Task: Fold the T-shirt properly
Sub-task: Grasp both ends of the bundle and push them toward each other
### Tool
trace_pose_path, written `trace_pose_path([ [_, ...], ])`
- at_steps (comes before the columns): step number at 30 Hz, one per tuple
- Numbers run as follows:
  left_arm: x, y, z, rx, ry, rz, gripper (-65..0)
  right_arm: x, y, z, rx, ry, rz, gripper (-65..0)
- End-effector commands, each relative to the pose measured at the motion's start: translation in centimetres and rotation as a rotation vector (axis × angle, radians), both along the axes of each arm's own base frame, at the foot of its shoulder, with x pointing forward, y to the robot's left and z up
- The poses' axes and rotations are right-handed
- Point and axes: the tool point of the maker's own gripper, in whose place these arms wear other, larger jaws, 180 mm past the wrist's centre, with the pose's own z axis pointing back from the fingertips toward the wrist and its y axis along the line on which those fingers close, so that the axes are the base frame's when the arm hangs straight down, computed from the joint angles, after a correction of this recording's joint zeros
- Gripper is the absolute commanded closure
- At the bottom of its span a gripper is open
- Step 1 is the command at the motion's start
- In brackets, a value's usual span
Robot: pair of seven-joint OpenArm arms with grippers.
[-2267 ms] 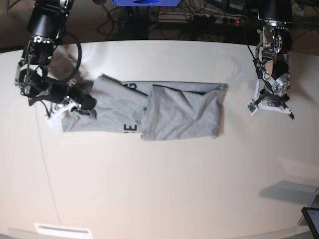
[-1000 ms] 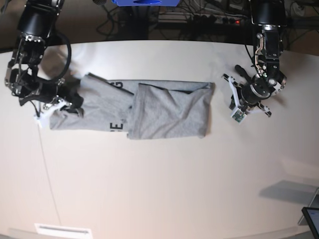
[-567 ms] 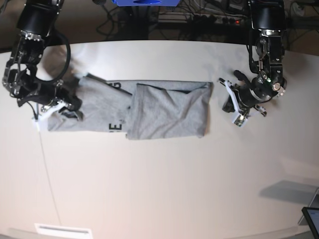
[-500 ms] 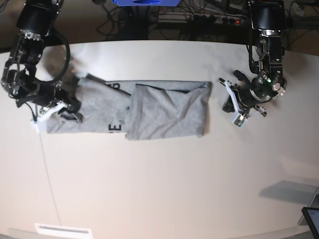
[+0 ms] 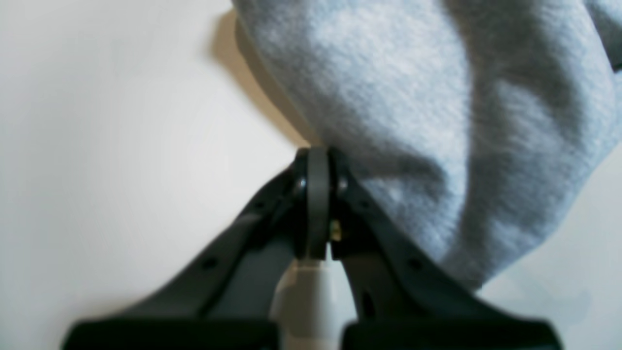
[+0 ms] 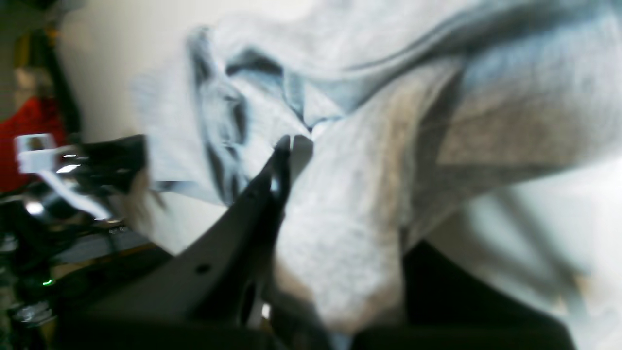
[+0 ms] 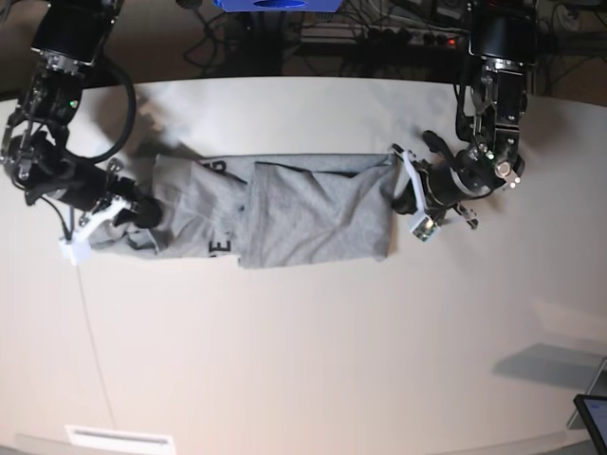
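While the T-shirt [image 7: 275,210] lies as a long folded band across the middle of the white table [image 7: 313,351], the left arm has closed in on one end since a second ago; the right already held the other. Left gripper [image 7: 406,194]: moved from beside the cloth to its folded end, jaws fully shut; the wrist view shows grey fabric against the tips, but whether any is pinched cannot be told. Right gripper [image 7: 142,210]: at the opposite end, jaws almost closed on a bunched part of the T-shirt, cloth draped over one finger [image 6: 233,214]. Meaning for the task: likely the start of another fold, the right gripper's end already lifted. Black lettering [image 7: 220,246] shows on the lower layer. Surroundings: blue object [image 7: 275,5] and cables beyond the far edge, dark device [image 7: 593,412] at the near corner; nothing obstructs the cloth
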Motion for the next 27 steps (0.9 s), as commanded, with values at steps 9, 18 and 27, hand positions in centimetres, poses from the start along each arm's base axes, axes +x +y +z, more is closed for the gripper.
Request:
trace_pose_path([
  [9,-0.6,-0.1,-0.8,0.04,0.043,-0.021,0.0,0.7,0.1,1.3,0.016,-0.045,0.009,0.0],
  [18,-0.4,-1.7,-0.8,0.002,0.038,-0.018,0.0,0.6,3.2,2.7,0.015,-0.091,0.094,0.0],
  [27,-0.5,-1.5,-2.0,0.0,0.079,-0.007,0.0,0.2,4.8,4.2,-0.007,-0.147,0.147,0.0],
])
